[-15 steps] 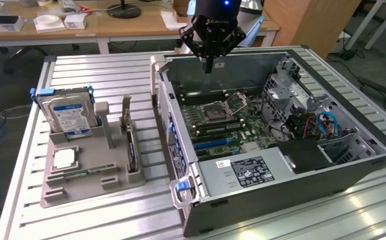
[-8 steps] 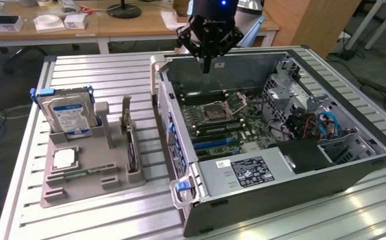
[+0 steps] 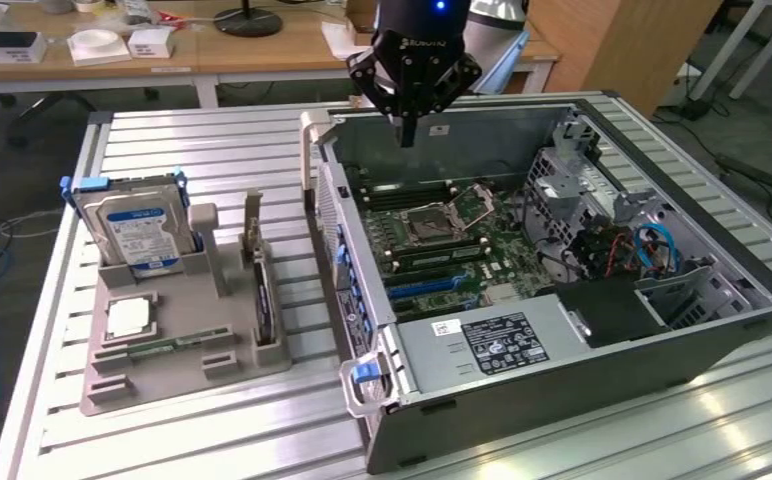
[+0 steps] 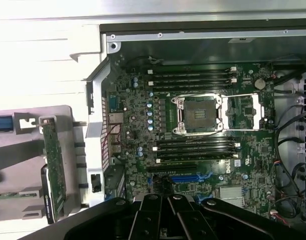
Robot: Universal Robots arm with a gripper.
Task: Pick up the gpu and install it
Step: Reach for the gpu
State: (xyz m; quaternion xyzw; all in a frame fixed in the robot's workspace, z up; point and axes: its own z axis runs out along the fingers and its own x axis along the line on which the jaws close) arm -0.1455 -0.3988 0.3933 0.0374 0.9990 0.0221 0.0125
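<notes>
Claw (image 3: 409, 138) fingers are pressed fully together with nothing between them, hanging point-down above the open computer case (image 3: 600, 370). Below the claw lies the motherboard (image 4: 193, 130), its bare processor socket (image 4: 199, 114) flanked by memory slots. Well apart from the claw, outside the case wall toward the exterior view's left, the gpu (image 4: 54, 160) stands on edge in a slot of the grey holder tray (image 3: 159, 385) (a thin green card with a black part along one side, untouched). Farther still from the claw, a hard drive (image 3: 139, 225) with a blue label stands upright on the same tray.
</notes>
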